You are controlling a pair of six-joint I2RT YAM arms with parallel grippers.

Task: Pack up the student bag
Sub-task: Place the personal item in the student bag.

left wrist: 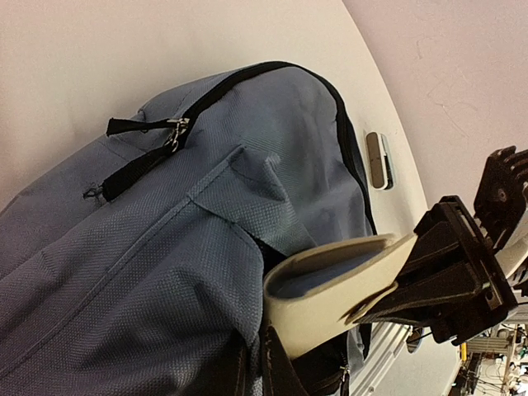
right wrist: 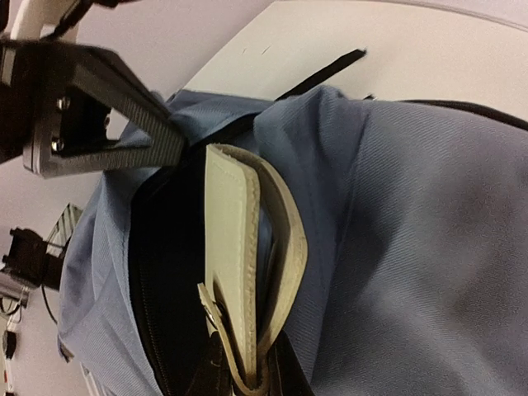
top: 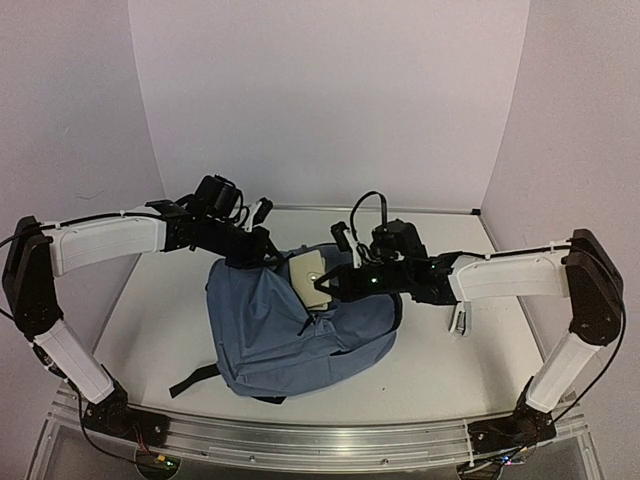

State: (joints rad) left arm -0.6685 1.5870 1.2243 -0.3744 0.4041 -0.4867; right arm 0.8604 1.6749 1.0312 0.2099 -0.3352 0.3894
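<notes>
One item on its way in, nothing else visibly stowed. Starting at the student bag (top: 290, 335): lying on the table (top: 450, 375) between the two grippers, main zip open, mouth turned up toward both. Pinched at the mouth's rim by the left gripper (top: 258, 248), fingers shut on the fabric. Entered just past that rim by a cream folded case (top: 308, 278) — clamped in the right gripper (top: 333, 286), jaws closed on its outer end, lower part inside the dark opening, upper part sticking out.

So: opening done, insertion in hand. Left to do, by judgement: pushing the case fully in, letting go, perhaps fetching a small pale oblong thing (top: 460, 320) lying on the table back from the right gripper, under its forearm, then zipping up.

From above: the whole layout, plus a black strap (top: 195, 380) trailing toward the arm bases, but no look inside. From the left wrist: the right gripper's hold on the case, and zip pulls (left wrist: 175, 130) on the bag's outside. From the right wrist only: the dark interior beside the case and the left gripper at the rim — anything deeper hidden.
</notes>
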